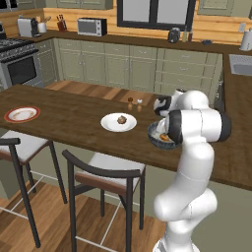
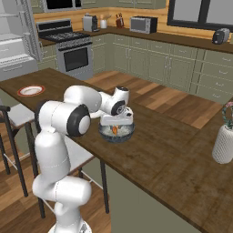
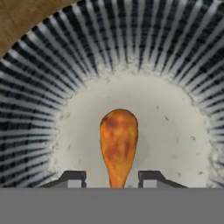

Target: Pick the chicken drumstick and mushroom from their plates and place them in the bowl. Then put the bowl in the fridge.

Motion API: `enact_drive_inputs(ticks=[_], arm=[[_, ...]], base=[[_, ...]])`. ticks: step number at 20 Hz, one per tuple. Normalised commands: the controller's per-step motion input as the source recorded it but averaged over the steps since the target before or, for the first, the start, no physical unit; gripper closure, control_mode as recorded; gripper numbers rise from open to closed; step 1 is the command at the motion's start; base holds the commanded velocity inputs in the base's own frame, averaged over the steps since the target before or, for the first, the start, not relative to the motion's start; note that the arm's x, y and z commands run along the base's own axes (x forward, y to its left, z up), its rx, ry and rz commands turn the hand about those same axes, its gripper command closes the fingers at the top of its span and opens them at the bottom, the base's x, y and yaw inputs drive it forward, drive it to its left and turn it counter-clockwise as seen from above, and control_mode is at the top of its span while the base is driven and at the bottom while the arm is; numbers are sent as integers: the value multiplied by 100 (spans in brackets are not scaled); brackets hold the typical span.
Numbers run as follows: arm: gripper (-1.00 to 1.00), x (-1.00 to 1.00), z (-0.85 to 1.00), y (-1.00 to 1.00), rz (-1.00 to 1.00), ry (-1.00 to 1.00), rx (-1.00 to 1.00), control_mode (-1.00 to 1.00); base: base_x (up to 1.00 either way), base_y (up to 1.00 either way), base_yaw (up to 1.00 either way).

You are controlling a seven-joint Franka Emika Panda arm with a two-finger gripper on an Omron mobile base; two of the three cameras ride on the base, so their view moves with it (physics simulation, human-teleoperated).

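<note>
- I am looking straight down the gripper (image 3: 111, 178) into the bowl (image 3: 52, 87) — the chicken drumstick (image 3: 118, 140) is lying on the pale bottom, its fat end pointing away from the hand and its thin end running back between the two finger tips.
- The fingers (image 3: 72, 178) are standing apart on either side of that thin end with a gap showing on each side, so I am reading the hand as open and not pinching the meat (the drumstick looks to be resting in the bowl on its own).
- From the right base camera the gripper (image 2: 116, 122) is hanging just over the bowl (image 2: 129, 133) on the wooden counter (image 2: 173, 150), with an orange bit of drumstick (image 2: 115, 129) showing inside.
- The relation I am steering by next — the mushroom (image 1: 121, 119) is sitting on the plain white plate (image 1: 109, 124), just beside the bowl (image 1: 153, 137) and off to the arm's left along the counter; it is a small round lump, so no long axis to line up with.
- The red-rimmed plate (image 1: 22, 114) is lying well apart, farther left, and looks bare.
- Two small shakers (image 1: 134, 104) are standing just behind the white plate; I am judging they could be clipped on the way over.
- The fridge (image 2: 13, 41) is standing open at the far left, shelves showing.
- No brand, label or writing is readable anywhere.
</note>
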Motion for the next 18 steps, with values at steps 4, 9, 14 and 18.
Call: enact_drive_inputs(ticks=[4, 9, 14, 18], arm=[[-100, 0, -2, 0, 0, 0, 0, -100], [-100, -41, 24, 0, -2, -2, 1, -100], [-100, -73, 55, 15, -16, 1, 1, -100], [-100, -85, 61, 11, -17, 2, -3, -100]], base=[[0, 0, 0], [0, 0, 0], [0, 0, 0], [0, 0, 0]])
